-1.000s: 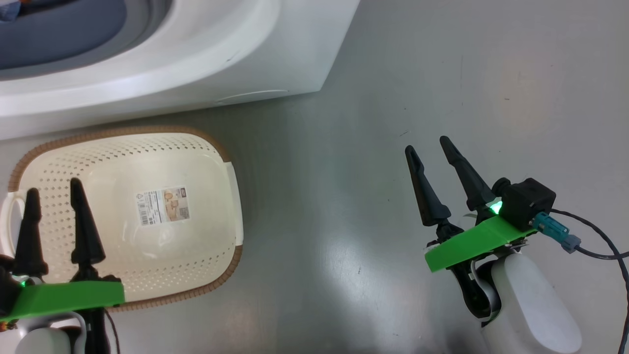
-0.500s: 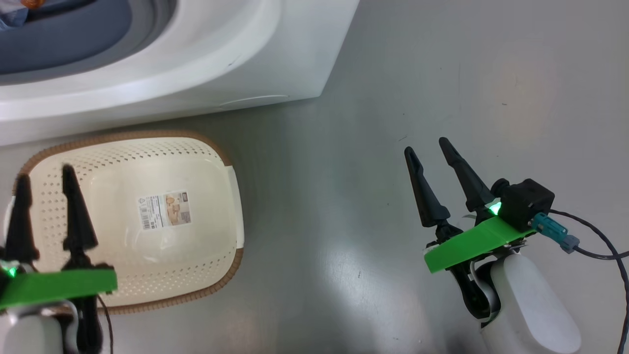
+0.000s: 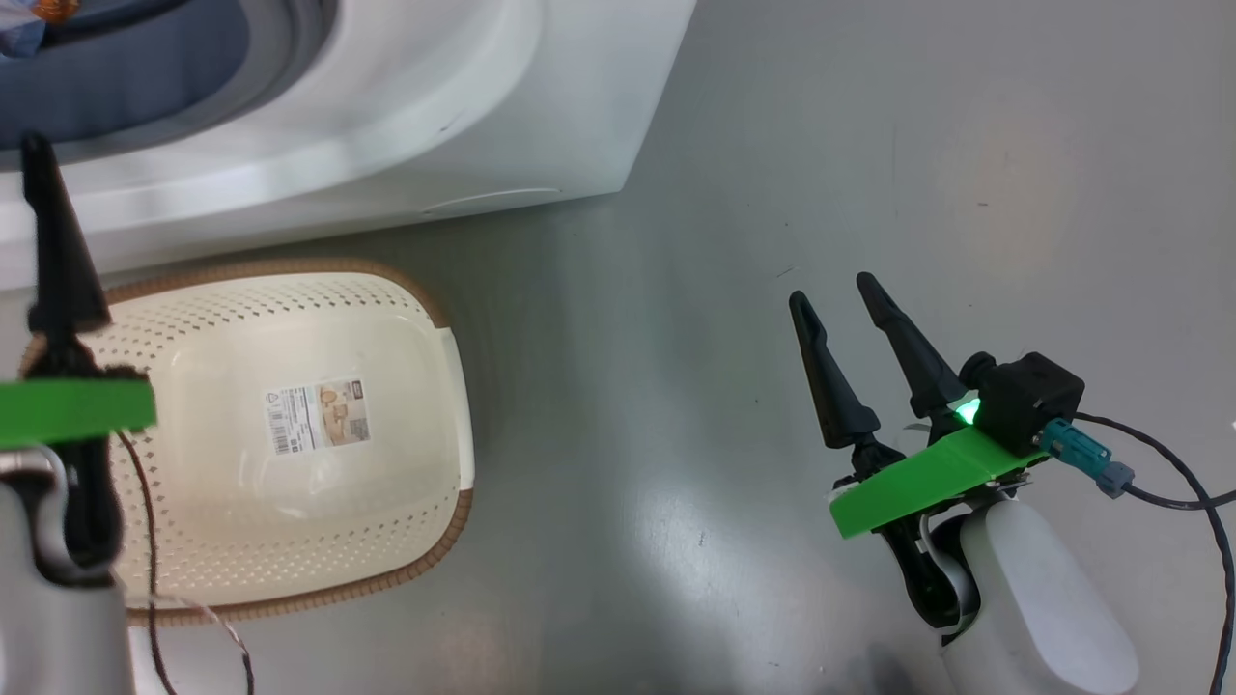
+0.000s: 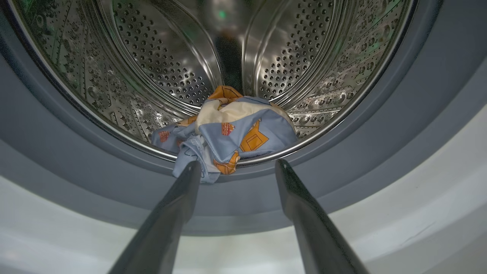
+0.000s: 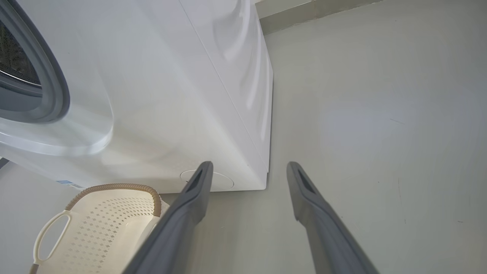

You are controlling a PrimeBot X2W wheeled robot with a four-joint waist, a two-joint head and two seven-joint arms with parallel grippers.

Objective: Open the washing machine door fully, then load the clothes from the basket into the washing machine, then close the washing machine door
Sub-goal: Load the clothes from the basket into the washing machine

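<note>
Qty: 1 washing machine (image 3: 386,125) w/ 1 steel drum (image 4: 152,57), 1 round flap (image 5: 225,182) & 1 blue sticker (image 5: 68,185). 1 basket (image 3: 290,541), 2 handles (image 5: 49,236), 1 paper label (image 3: 317,415) inside. 1 bundle of clothes (image 4: 232,129). 2 grippers: left gripper (image 4: 237,164), right gripper (image 3: 830,288), 2 fingers (image 5: 315,213) ea.

Smooth, glossy pale grey floor (image 3: 869,145), with a soft white glare patch (image 3: 676,521), a short dark scuff mark (image 3: 792,271) and a faint tan blotch (image 3: 1004,174) well apart. Far off in the right wrist view, a dull olive-beige skirting strip (image 5: 304,15) along the floor's edge.
</note>
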